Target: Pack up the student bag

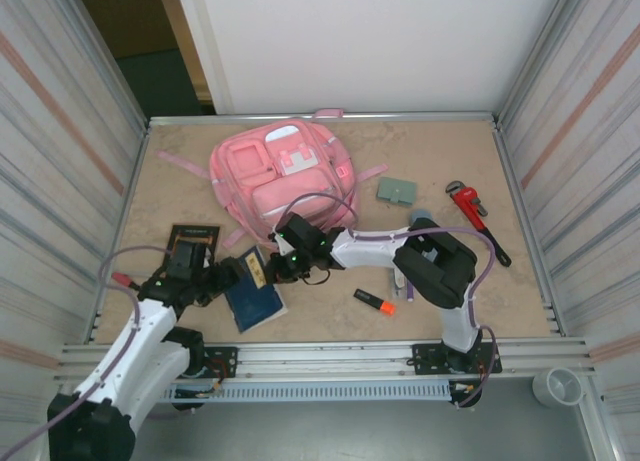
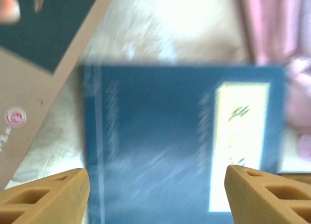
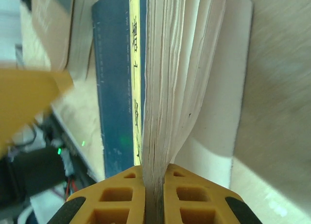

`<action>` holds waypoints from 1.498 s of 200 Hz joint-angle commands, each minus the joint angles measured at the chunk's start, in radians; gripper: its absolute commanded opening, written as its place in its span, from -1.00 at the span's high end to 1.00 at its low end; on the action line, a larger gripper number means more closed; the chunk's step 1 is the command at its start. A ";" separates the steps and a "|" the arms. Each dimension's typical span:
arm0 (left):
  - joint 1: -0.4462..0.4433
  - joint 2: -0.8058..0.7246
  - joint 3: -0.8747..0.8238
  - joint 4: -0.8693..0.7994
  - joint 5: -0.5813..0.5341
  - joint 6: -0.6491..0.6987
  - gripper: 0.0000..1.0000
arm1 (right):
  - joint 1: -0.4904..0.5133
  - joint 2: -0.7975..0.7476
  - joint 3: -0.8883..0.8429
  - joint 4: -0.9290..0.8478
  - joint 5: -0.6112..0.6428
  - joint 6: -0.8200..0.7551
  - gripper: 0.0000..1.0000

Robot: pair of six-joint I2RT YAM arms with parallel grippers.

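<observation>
1. The left arm reaches forward with its wrist turned right. The left gripper (image 2: 155,185) hangs over a blue book (image 2: 180,136) with its jaws spread wide and nothing held. The book lies between and below the fingers.
2. The right arm stretches left across the table. The right gripper (image 3: 154,178) is clamped tight on the book's page edge, and the leaves fan out ahead of the jaws.
3. The left wrist view is blurred and the yellow label on the book cannot be read. We cannot tell whether the cover is also in the right grip. A dark book (image 2: 39,34) is cut off beyond the left finger.
4. The bag (image 1: 285,171) lies flat just beyond the right jaws. It is pink with its front pockets up, white patches showing and straps splayed to both sides.
</observation>
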 commanded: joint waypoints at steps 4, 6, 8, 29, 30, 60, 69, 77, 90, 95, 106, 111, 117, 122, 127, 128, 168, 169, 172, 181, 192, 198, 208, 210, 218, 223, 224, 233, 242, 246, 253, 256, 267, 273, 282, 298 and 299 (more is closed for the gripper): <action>0.050 -0.021 0.124 -0.023 -0.063 0.077 -0.51 | 0.009 -0.052 0.061 -0.100 -0.141 -0.118 1.00; 0.057 -0.020 0.133 -0.022 -0.060 0.083 -0.51 | 0.008 -0.055 0.065 -0.105 -0.144 -0.123 1.00; 0.063 -0.017 0.141 -0.021 -0.056 0.089 -0.51 | 0.008 -0.057 0.071 -0.112 -0.145 -0.131 1.00; 0.126 0.013 0.232 -0.005 0.011 0.162 -0.54 | -0.016 -0.091 0.156 -0.238 -0.140 -0.254 1.00; 0.129 0.014 0.237 -0.004 0.016 0.167 -0.54 | -0.017 -0.094 0.160 -0.244 -0.137 -0.261 1.00; 0.213 0.023 0.371 0.045 0.232 0.320 -0.62 | -0.123 -0.236 0.152 -0.297 -0.151 -0.357 1.00; 0.226 0.023 0.389 0.078 0.321 0.351 -0.66 | -0.156 -0.286 0.135 -0.297 -0.171 -0.383 1.00; 0.239 0.025 0.404 0.096 0.381 0.359 -0.70 | -0.183 -0.331 0.120 -0.297 -0.177 -0.400 1.00; 0.252 0.032 0.413 0.124 0.468 0.357 -0.74 | -0.235 -0.399 0.105 -0.301 -0.189 -0.409 1.00; 0.253 0.034 0.413 0.143 0.503 0.350 -0.76 | -0.258 -0.422 0.096 -0.293 -0.194 -0.399 1.00; 0.254 0.040 0.398 0.195 0.580 0.319 -0.81 | -0.314 -0.474 0.074 -0.263 -0.208 -0.366 1.00; 0.253 0.044 0.385 0.233 0.619 0.297 -0.84 | -0.341 -0.495 0.063 -0.244 -0.215 -0.347 1.00; 0.253 0.051 0.362 0.300 0.675 0.252 -0.86 | -0.364 -0.516 0.051 -0.219 -0.221 -0.329 1.00; 0.253 0.061 0.339 0.378 0.734 0.208 -0.88 | -0.380 -0.535 0.044 -0.202 -0.225 -0.318 1.00; 0.248 0.074 0.315 0.457 0.781 0.158 -0.90 | -0.389 -0.547 0.042 -0.189 -0.226 -0.313 1.00; 0.246 0.077 0.311 0.473 0.790 0.149 -0.90 | -0.390 -0.548 0.041 -0.186 -0.225 -0.313 1.00; 0.053 0.202 0.372 0.578 0.848 0.210 -0.95 | -0.408 -0.559 0.075 -0.168 -0.317 -0.320 1.00; 0.049 0.205 0.374 0.576 0.845 0.214 -0.95 | -0.406 -0.559 0.075 -0.168 -0.320 -0.321 1.00; 0.037 0.214 0.382 0.571 0.839 0.225 -0.93 | -0.409 -0.559 0.077 -0.168 -0.328 -0.323 1.00; 0.018 0.245 0.400 0.572 0.839 0.240 -0.86 | -0.413 -0.558 0.083 -0.166 -0.359 -0.328 1.00; 0.014 0.282 0.407 0.618 0.866 0.216 -0.68 | -0.425 -0.560 0.087 -0.165 -0.371 -0.329 1.00; 0.014 0.297 0.402 0.662 0.881 0.190 -0.56 | -0.435 -0.561 0.089 -0.167 -0.381 -0.330 1.00; 0.010 0.314 0.389 0.745 0.889 0.145 -0.33 | -0.450 -0.556 0.089 -0.165 -0.407 -0.331 1.00; 0.008 0.316 0.386 0.764 0.887 0.138 -0.28 | -0.454 -0.554 0.090 -0.165 -0.413 -0.332 1.00; 0.001 0.322 0.376 0.829 0.881 0.108 -0.04 | -0.462 -0.544 0.092 -0.165 -0.429 -0.337 1.00; -0.005 0.325 0.372 0.860 0.876 0.097 0.13 | -0.468 -0.537 0.094 -0.166 -0.437 -0.337 1.00; -0.006 0.326 0.372 0.865 0.874 0.095 0.17 | -0.470 -0.534 0.095 -0.166 -0.439 -0.337 1.00; -0.019 0.328 0.372 0.885 0.849 0.091 0.53 | -0.488 -0.517 0.102 -0.172 -0.453 -0.328 0.99; -0.026 0.328 0.378 0.880 0.821 0.094 0.81 | -0.510 -0.506 0.107 -0.170 -0.470 -0.307 0.87; -0.028 0.326 0.379 0.879 0.809 0.094 0.92 | -0.520 -0.505 0.109 -0.171 -0.465 -0.295 0.72; -0.028 0.323 0.381 0.879 0.786 0.087 1.00 | -0.540 -0.510 0.106 -0.176 -0.448 -0.279 0.50; -0.028 0.320 0.381 0.880 0.778 0.084 1.00 | -0.551 -0.517 0.103 -0.177 -0.442 -0.272 0.44; -0.028 0.305 0.379 0.895 0.733 0.067 1.00 | -0.588 -0.548 0.070 -0.160 -0.414 -0.232 0.05; -0.028 0.298 0.375 0.912 0.707 0.049 1.00 | -0.609 -0.570 0.041 -0.137 -0.396 -0.196 -0.17; -0.028 0.291 0.370 0.946 0.677 0.017 1.00 | -0.626 -0.606 -0.019 -0.059 -0.371 -0.127 -0.38; -0.031 0.296 0.367 0.996 0.651 -0.035 1.00 | -0.599 -0.644 -0.090 0.034 -0.336 -0.067 -0.66; -0.031 0.297 0.367 0.999 0.651 -0.037 1.00 | -0.595 -0.645 -0.091 0.034 -0.335 -0.067 -0.68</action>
